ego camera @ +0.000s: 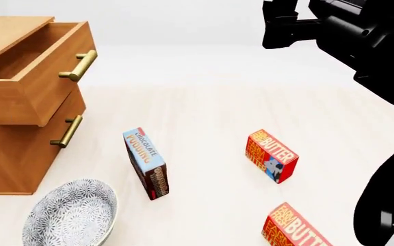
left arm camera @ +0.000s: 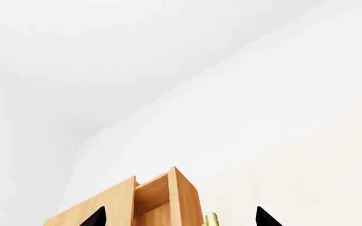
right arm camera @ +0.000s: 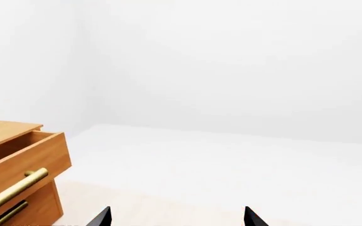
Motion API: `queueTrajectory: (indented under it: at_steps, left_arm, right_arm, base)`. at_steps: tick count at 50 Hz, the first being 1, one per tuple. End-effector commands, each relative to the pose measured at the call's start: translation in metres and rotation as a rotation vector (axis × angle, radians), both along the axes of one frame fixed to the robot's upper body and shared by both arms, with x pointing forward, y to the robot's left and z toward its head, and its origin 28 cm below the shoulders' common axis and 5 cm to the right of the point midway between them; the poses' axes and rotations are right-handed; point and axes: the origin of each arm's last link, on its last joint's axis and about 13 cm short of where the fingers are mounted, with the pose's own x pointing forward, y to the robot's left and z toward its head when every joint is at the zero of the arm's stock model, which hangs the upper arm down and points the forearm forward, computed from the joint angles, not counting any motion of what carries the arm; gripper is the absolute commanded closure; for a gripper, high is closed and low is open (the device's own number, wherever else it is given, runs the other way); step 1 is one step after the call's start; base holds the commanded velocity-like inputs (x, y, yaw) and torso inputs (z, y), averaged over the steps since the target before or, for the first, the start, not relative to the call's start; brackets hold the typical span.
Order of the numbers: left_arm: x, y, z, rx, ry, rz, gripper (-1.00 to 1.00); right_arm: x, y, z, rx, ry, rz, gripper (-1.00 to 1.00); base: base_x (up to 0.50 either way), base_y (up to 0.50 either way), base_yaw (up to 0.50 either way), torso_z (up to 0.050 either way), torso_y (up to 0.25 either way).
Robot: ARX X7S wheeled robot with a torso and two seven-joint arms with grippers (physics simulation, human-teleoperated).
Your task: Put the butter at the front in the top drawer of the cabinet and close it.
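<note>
Here the butter (ego camera: 295, 229) at the front lies low on the desk (ego camera: 204, 102), long axis angled, well below the raised right hand (ego camera: 282, 23), the nearer one; both hands are spread and empty, and the top drawer (ego camera: 39, 72) is open

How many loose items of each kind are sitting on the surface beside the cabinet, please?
Butter cartons: 2, one in the middle and one at the near edge of the head view
Chocolate pudding box: 1
Patterned bowl: 1
Total: 4
</note>
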Motion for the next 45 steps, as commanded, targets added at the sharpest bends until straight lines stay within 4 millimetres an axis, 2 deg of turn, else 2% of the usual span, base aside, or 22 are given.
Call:
queueTrajectory:
  at_steps: [1,8,14,24,32,45]
  left_arm:
    - [-0.041,0.025,0.022,-0.023,0.236,0.148,-1.00]
    - [-0.043,0.043,0.009,-0.188,0.252,0.189,-1.00]
    - [-0.036,0.051,-0.007,-0.297,0.236,0.204,-1.00]
    - [-0.018,0.053,-0.033,-0.479,0.215,0.135,-1.00]
    - [-0.007,0.051,-0.048,-0.524,0.208,0.148,-1.00]
    - [0.008,0.049,-0.072,-0.527,0.188,0.269,-1.00]
  right_arm:
    - [-0.005,-0.004,-0.004,0.003,0.005,-0.010,-1.00]
    - [-0.005,-0.006,-0.007,0.005,0.010,-0.021,-1.00]
    - [-0.003,-0.005,-0.010,0.005,0.016,-0.015,-1.00]
    - [0.001,-0.005,-0.015,0.014,0.031,-0.010,-1.00]
    - [0.005,-0.004,-0.019,0.018,0.041,-0.006,-1.00]
    - [0.010,-0.003,-0.024,0.022,0.053,0.006,-1.00]
  base:
    - [0.00,0.00,0.00,0.000,0.000]
    - [0.00,0.00,0.00,0.000,0.000]
    - [0.00,0.00,0.00,0.000,0.000]
    - [0.00,0.00,0.00,0.000,0.000]
    - [0.00,0.00,0.00,0.000,0.000]
    - [0.00,0.00,0.00,0.000,0.000]
